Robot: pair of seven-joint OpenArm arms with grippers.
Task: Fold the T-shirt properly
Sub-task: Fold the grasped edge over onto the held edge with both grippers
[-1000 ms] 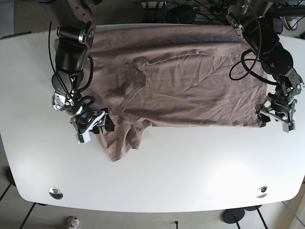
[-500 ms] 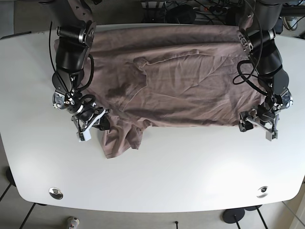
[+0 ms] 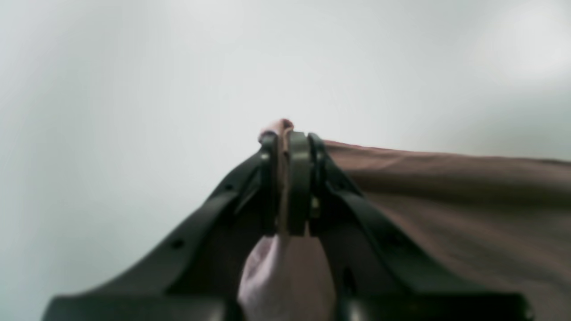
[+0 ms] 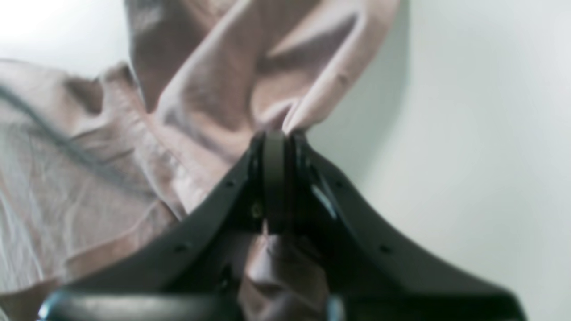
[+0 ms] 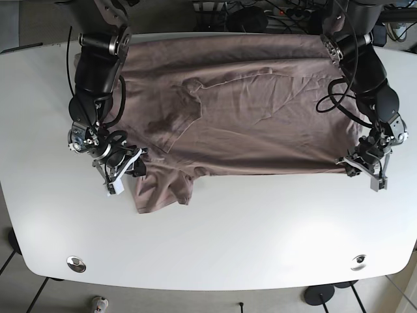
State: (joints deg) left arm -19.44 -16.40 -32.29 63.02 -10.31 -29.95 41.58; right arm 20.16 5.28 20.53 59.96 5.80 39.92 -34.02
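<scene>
Brown T-shirt (image 5: 247, 104) lies spread on the white table (image 5: 260, 228). Left gripper (image 5: 365, 166) pinches its 4 o'clock hem corner, now farther right than before; right gripper (image 5: 127, 171) pinches the 8 o'clock sleeve, now flatter.

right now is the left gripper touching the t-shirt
Touching. The left wrist view shows the left gripper shut on the T-shirt, brown cloth pinched between its fingers.
</scene>
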